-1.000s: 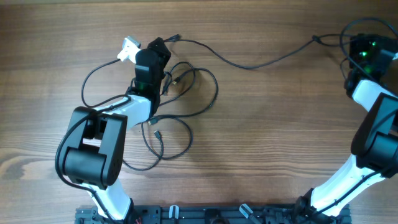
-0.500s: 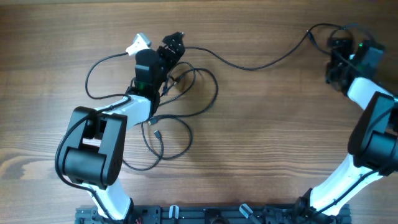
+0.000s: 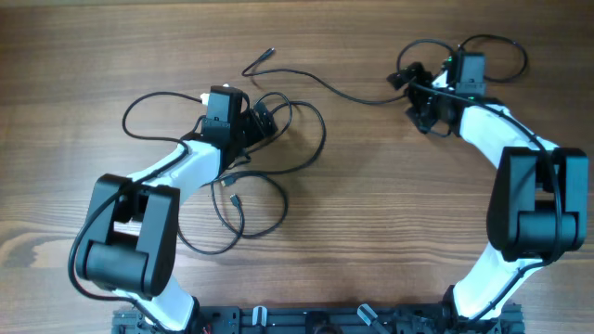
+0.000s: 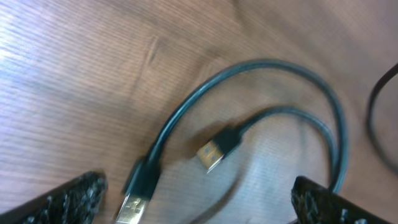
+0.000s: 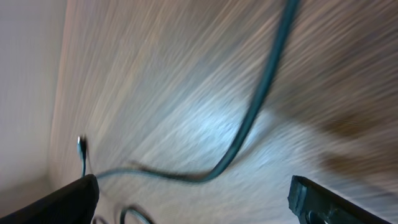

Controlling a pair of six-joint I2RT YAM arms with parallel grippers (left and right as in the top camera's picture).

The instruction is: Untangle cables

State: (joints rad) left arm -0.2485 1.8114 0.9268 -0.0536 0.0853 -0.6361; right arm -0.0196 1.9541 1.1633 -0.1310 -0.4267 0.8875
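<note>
Several thin black cables [image 3: 295, 139] lie in loose overlapping loops on the wooden table, left of centre. One long strand [image 3: 353, 96] runs from a plug at the back [image 3: 268, 54] toward my right gripper [image 3: 415, 100]. My left gripper [image 3: 263, 121] hovers open over the tangle. In the left wrist view its fingers [image 4: 68, 198] straddle two USB plugs, one [image 4: 212, 154] ahead and one [image 4: 134, 205] low between them, neither held. My right gripper [image 5: 199, 202] is open above a blurred strand [image 5: 249, 118], with nothing between its fingers.
A wide cable loop [image 3: 148, 107] spreads left of the left arm and another [image 3: 255, 218] lies toward the front. The right arm's own thicker cable [image 3: 497, 46] arcs at the back right. The arm bases stand at the front edge [image 3: 306, 320].
Both grippers have opened. The right arm has swung left from the far right edge toward the middle. The left gripper has pulled back from the far plug end over the tangle.
</note>
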